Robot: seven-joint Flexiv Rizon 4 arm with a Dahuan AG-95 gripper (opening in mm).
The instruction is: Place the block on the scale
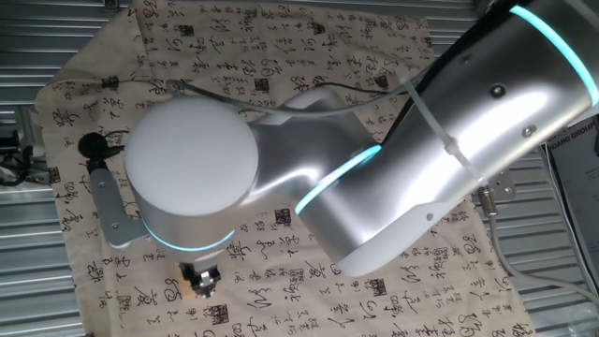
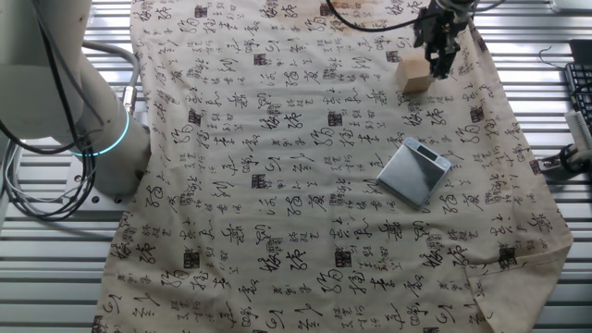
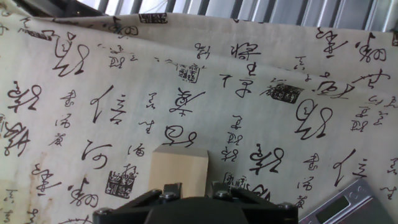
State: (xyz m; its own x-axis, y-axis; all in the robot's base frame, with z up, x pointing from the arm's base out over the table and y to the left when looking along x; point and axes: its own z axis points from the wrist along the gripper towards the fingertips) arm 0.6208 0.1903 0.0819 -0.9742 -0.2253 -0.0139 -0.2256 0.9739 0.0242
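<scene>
The block [image 2: 416, 74] is a small tan wooden cube resting on the printed cloth near the far right edge. In the hand view it [image 3: 179, 169] lies just beyond the fingers, a little left of centre. My gripper [image 2: 440, 57] hovers close beside and above it, jaws apart and holding nothing. In the hand view the gripper [image 3: 194, 190] shows only as dark finger bases at the bottom edge. The scale [image 2: 414, 172] lies flat on the cloth nearer the middle right, apart from the block. Its corner shows in the hand view [image 3: 341, 204]. In one fixed view the arm hides the scale, and the gripper [image 1: 201, 279] peeks out below the arm.
A beige cloth [image 2: 277, 185] printed with black calligraphy covers the table. The robot base [image 2: 102, 139] stands at the left. A keyboard edge [image 2: 578, 83] lies at the far right. Metal slats [image 3: 280, 9] run beyond the cloth's edge.
</scene>
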